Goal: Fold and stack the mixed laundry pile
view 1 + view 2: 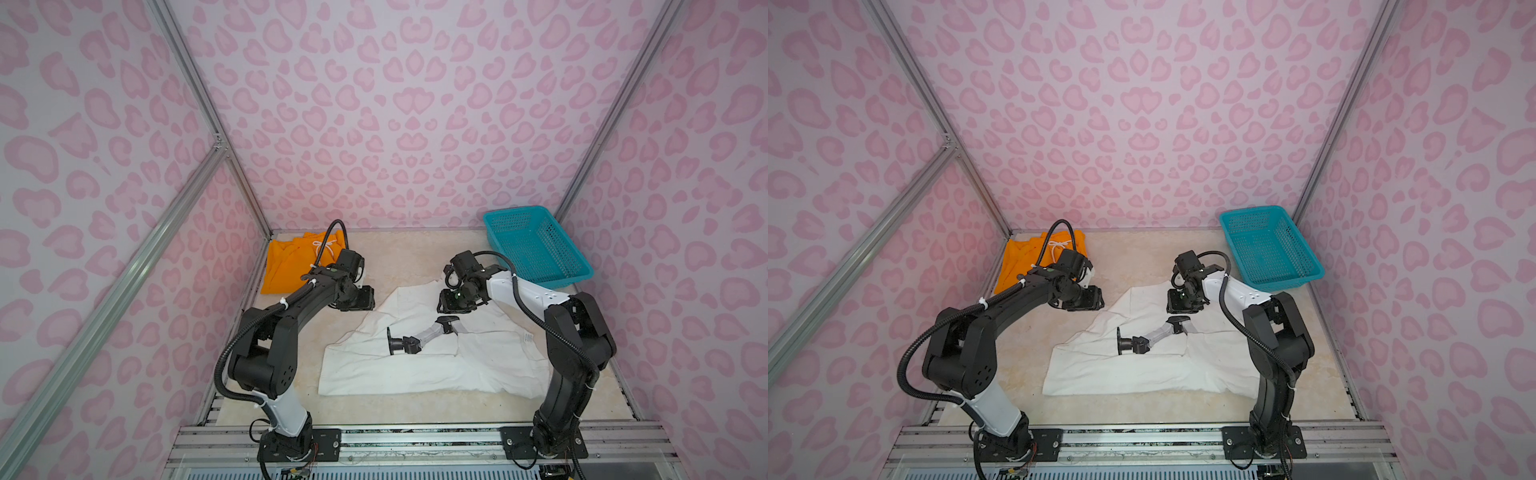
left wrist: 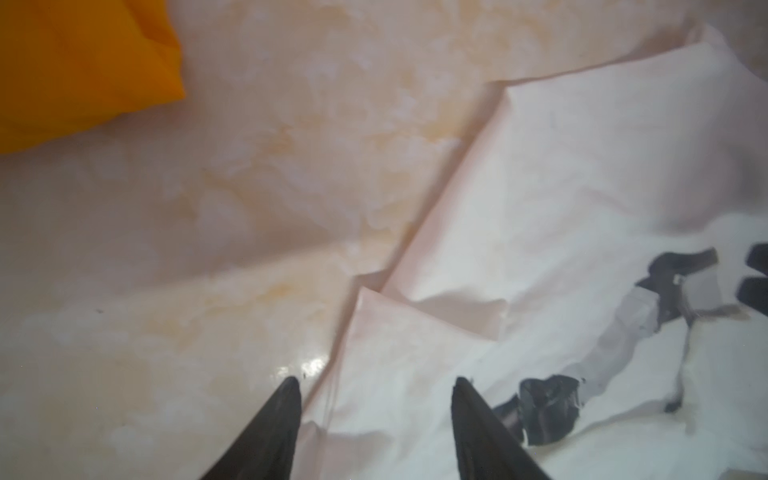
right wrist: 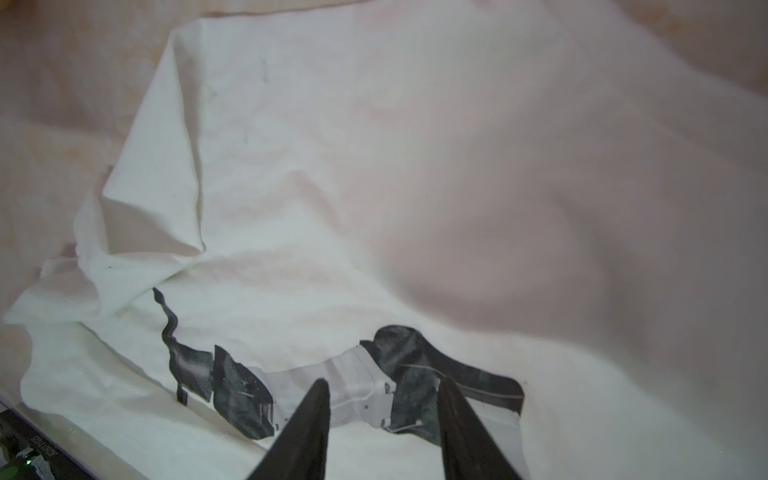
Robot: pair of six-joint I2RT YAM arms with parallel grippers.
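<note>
The white T-shirt (image 1: 415, 370) lies spread and creased on the table's middle, its black-grey print (image 1: 419, 337) facing up, in both top views. The orange shorts (image 1: 291, 262) with a white drawstring lie bunched at the back left corner. My left gripper (image 2: 376, 382) hovers open over the shirt's far left edge, one finger over bare table, nothing between its fingers. My right gripper (image 3: 384, 384) stands open just above the print (image 3: 374, 382), holding nothing. In a top view the left gripper (image 1: 357, 298) and right gripper (image 1: 454, 301) face each other across the shirt's far part.
A teal perforated basket (image 1: 536, 245) stands tilted at the back right corner against the wall. Pink patterned walls close in the marble-look table (image 1: 399, 257) on three sides. The arm bases sit on a metal rail (image 1: 415, 440) at the front edge.
</note>
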